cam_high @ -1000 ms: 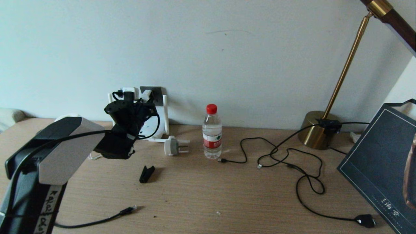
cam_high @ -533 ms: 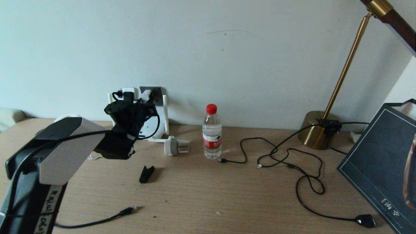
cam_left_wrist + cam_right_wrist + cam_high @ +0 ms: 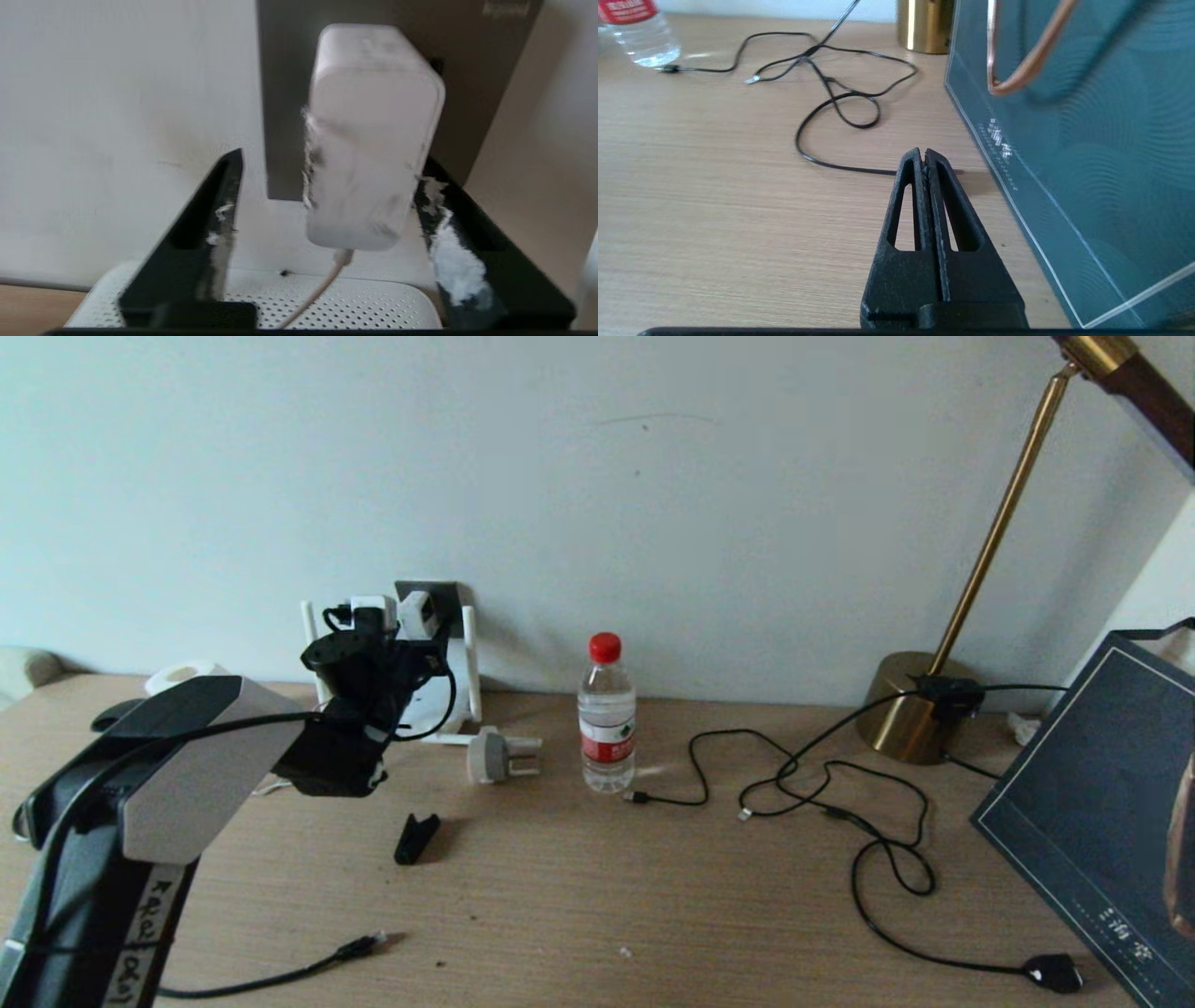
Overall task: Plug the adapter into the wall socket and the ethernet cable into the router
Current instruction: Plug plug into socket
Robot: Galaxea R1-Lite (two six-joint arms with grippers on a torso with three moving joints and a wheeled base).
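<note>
The white adapter [image 3: 369, 135] sits in the dark grey wall socket [image 3: 285, 93], its thin white cord [image 3: 317, 289] hanging over the perforated white router [image 3: 364, 303] below. My left gripper [image 3: 334, 158] is open, one black finger on each side of the adapter with a gap on at least one side. From the head view, the left gripper [image 3: 397, 616] is up at the socket [image 3: 439, 593], above the router [image 3: 434, 700]. The ethernet cable [image 3: 359, 947] lies on the table's front left, plug free. My right gripper [image 3: 923, 154] is shut and empty, low over the table.
A water bottle [image 3: 607, 714], a round white-grey plug [image 3: 490, 756] and a small black clip [image 3: 415, 837] lie near the router. Thin black cables [image 3: 840, 803] loop toward a brass lamp base [image 3: 910, 709]. A dark teal bag [image 3: 1102, 803] stands at the right.
My left gripper's jaws have spread apart and let go of the adapter, which stays in the wall socket. The right gripper has not moved.
</note>
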